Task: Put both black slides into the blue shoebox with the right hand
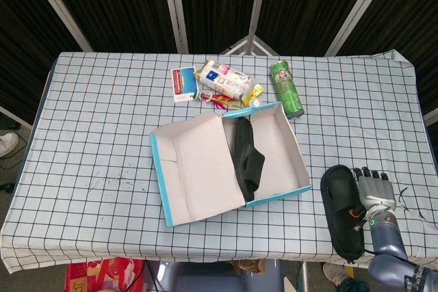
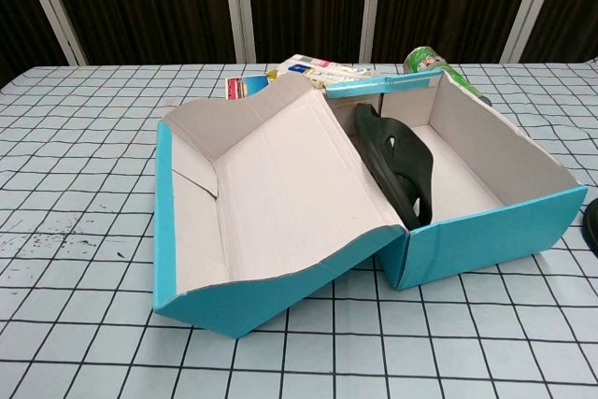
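Slide (image 1: 343, 211) number two lies at the lower right of the head view, on the desk (image 1: 102, 121) just right of the box (image 1: 195, 169), sole down. Its long axis runs from the upper left toward the bottom edge of the frame, nearly parallel to the box's right wall. My right hand (image 1: 373, 188) sits just to the right of it, beside its upper half, fingers spread and pointing up-frame, holding nothing. I cannot tell whether the inner fingers touch the slide's edge or only hang close to it.

First slide (image 1: 246, 155) is already in the box, leaning on edge against the fold between tray and lid; the chest view shows it standing tilted there.

So I judge the job half done. What matters for the next move: the slide lies to the left of my hand, lengthwise alongside it, so I would come in sideways across its narrow width. My left hand shows in neither view, and the task wants the right anyway.
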Motion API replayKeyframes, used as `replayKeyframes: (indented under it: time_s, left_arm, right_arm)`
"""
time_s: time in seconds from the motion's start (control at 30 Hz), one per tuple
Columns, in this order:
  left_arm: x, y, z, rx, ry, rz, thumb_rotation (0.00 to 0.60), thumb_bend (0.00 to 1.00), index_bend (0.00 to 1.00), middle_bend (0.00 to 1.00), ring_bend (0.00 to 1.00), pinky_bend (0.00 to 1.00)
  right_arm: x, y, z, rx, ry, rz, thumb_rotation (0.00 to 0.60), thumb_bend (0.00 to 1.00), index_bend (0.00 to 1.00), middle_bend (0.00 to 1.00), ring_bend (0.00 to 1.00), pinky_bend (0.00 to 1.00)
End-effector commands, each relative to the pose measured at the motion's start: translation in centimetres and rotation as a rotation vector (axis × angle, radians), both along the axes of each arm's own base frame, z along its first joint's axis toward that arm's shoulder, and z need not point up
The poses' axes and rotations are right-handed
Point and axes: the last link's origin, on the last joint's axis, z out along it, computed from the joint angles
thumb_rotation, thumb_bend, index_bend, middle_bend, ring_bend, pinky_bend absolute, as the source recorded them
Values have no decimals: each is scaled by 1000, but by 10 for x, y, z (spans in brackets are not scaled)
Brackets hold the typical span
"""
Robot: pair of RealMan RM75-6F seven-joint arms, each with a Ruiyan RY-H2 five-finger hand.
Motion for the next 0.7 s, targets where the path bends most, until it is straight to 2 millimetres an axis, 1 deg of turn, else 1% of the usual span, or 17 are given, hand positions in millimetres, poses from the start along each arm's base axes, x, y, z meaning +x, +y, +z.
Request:
replayKeyframes:
  time_s: [0.03, 0.17, 0.27, 0.4, 0.47, 0.53, 0.63, 0.7]
  left_arm:
    - [0, 0, 1, 4, 0, 1, 600, 373, 98, 5, 0, 92]
    - [-1, -1, 2, 9, -1, 3, 600, 373, 98, 5, 0, 92]
    - [-1, -1, 2, 10, 0, 2, 600, 373, 98, 5, 0, 92]
    - [-1, -1, 2, 11, 1, 5, 600, 373, 99, 5, 0, 92]
    - [-1, -1, 2, 12, 1, 7, 600, 373, 100, 5, 0, 92]
    - [-1, 0, 2, 10, 1, 7, 600, 374, 101, 5, 0, 92]
    - [-1, 0, 1, 5, 1, 5, 600, 374, 101, 5, 0, 92]
    - [-1, 0, 1, 3, 1, 4, 600, 374, 101, 5, 0, 92]
  right_arm:
    - [-3, -1, -7, 0, -11, 4, 600, 175, 88, 34, 7, 38]
    - [-8, -5, -13, 5, -21, -4, 600, 176, 87, 34, 7, 34]
    - [-13, -8, -18, 15, -18, -16, 600, 175, 87, 40, 7, 5]
    - [-22, -11, -20, 20, 3, -36, 600, 175, 103, 127, 7, 0]
    - [-25, -12, -20, 17, 8, -45, 600, 176, 136, 181, 14, 0]
    - [-27, -14, -17, 5, 11, -51, 600, 176, 189, 241, 44, 0]
    - [-26, -16, -11, -22, 8, -44, 600, 175, 336, 347, 120, 0]
    - [-24, -17, -6, -43, 2, -33, 600, 175, 395, 387, 150, 0]
